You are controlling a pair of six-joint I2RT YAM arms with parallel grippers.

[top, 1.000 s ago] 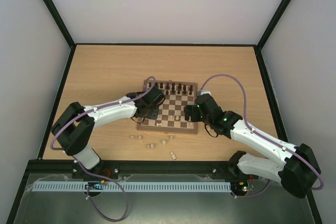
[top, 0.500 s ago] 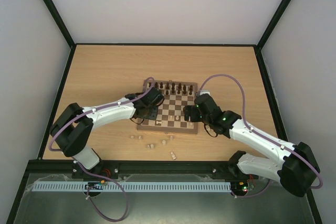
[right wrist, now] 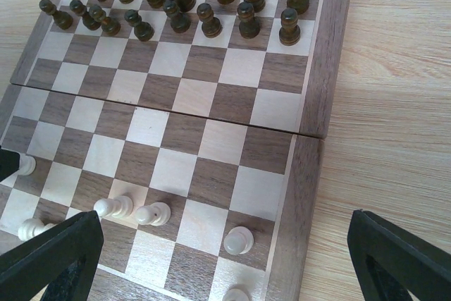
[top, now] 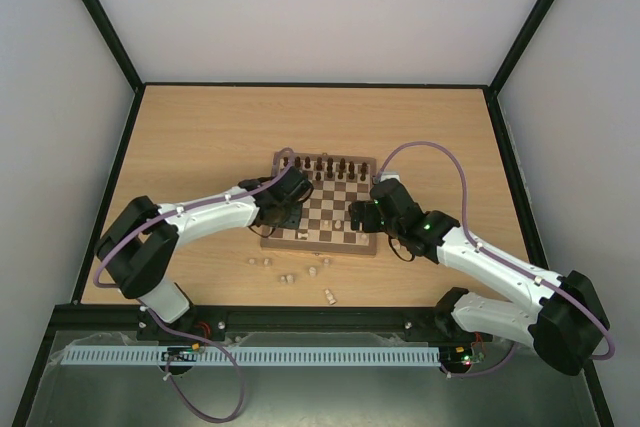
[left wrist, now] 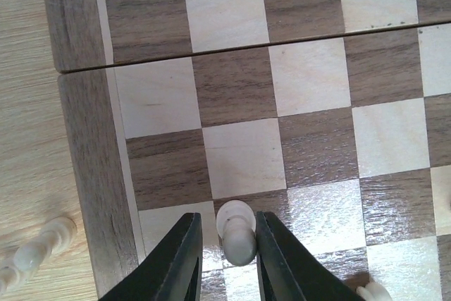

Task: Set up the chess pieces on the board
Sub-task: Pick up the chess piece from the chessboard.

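Note:
The board lies mid-table. Dark pieces fill its two far rows, also in the right wrist view. My left gripper is low over the board's near left corner. In the left wrist view its jaws stand on either side of an upright pale pawn; the right finger touches it and a gap shows on the left. My right gripper is wide open and empty above the near right corner. A few pale pieces stand or lie on the near rows.
Several pale pieces lie loose on the table in front of the board, one close to its left frame. Black frame rails border the table.
My left gripper has edged slightly further over the board's left side. The right arm has barely moved.

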